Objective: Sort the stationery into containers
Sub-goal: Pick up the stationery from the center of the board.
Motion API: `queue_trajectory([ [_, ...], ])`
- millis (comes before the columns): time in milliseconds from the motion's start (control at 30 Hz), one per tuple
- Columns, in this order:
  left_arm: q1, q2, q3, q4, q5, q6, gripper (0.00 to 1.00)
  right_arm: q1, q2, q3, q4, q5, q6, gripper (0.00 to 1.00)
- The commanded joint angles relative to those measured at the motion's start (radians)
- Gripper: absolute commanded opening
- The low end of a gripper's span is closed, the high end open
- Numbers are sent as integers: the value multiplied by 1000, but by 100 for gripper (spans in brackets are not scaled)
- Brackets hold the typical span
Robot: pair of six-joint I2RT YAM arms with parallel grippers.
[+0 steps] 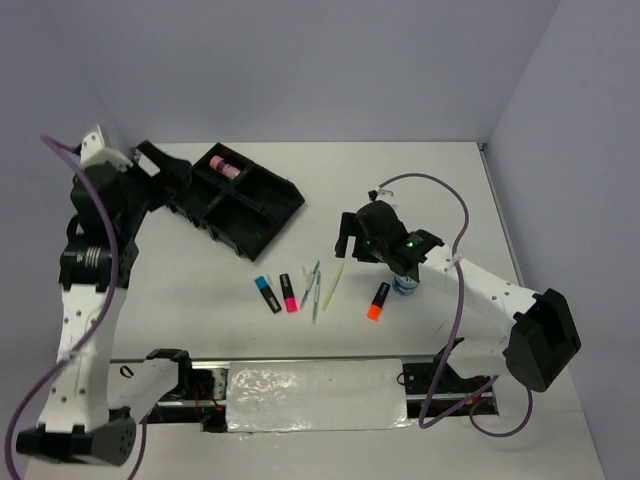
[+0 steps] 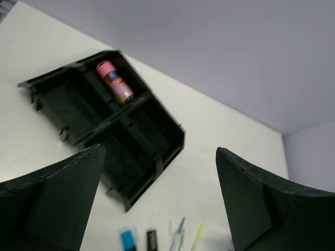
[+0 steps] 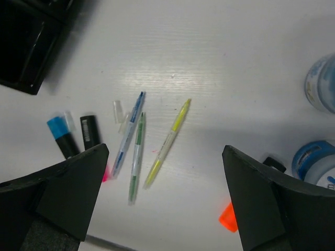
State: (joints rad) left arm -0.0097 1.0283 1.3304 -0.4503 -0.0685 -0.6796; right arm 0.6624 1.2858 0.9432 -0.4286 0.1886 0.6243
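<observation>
Pens (image 3: 137,151) lie toward the worktop's near edge beneath the right gripper (image 3: 163,157), jaws spread, evidently for pickup; the left gripper (image 2: 160,167), likewise spread and empty, faces the far-left tray (image 1: 250,210).

Holds the left arm (image 1: 85,290) up tall, left tool (image 2: 159,154) nearly level with fingers spread wide. Stretches the right arm (image 1: 480,285) inward, right tool (image 3: 165,151) facing down, jaws equally parted.
</observation>
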Motion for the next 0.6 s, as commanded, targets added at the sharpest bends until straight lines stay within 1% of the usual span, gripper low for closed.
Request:
queue_trajectory([
  [0, -4, -101, -170, -109, 12, 159, 99, 14, -25, -26, 11, 187, 107, 97],
  [33, -4, -131, -247, -107, 36, 216, 99, 23, -46, -37, 11, 195, 121, 97],
  [100, -4, -206, -325, -84, 96, 268, 99, 29, -74, -53, -13, 231, 135, 96],
  [133, -13, -230, -359, -85, 90, 285, 99, 29, -88, -61, -39, 242, 141, 96],
  [167, -22, -284, -428, -77, 75, 288, 99, 32, -118, -69, -48, 250, 144, 96],
  [233, -42, -336, -493, -48, 73, 275, 99, 32, -146, -98, -70, 264, 144, 96],
  [300, -65, -370, -478, -76, 8, 275, 99, 32, -175, -106, -126, 296, 147, 96],
  [367, -79, -395, -496, -51, -5, 273, 99, 25, -210, -109, -156, 344, 132, 97],
  [400, -79, -389, -493, -56, -1, 272, 99, 11, -223, -109, -166, 350, 96, 99],
  [433, -84, -378, -488, -65, 16, 275, 99, -4, -238, -107, -170, 315, 59, 99],
  [467, -88, -360, -490, -65, 24, 278, 99, -51, -241, -95, -180, 289, 11, 99],
  [567, -93, -326, -484, -64, 58, 284, 99, -90, -255, -78, -194, 250, -41, 100],
])
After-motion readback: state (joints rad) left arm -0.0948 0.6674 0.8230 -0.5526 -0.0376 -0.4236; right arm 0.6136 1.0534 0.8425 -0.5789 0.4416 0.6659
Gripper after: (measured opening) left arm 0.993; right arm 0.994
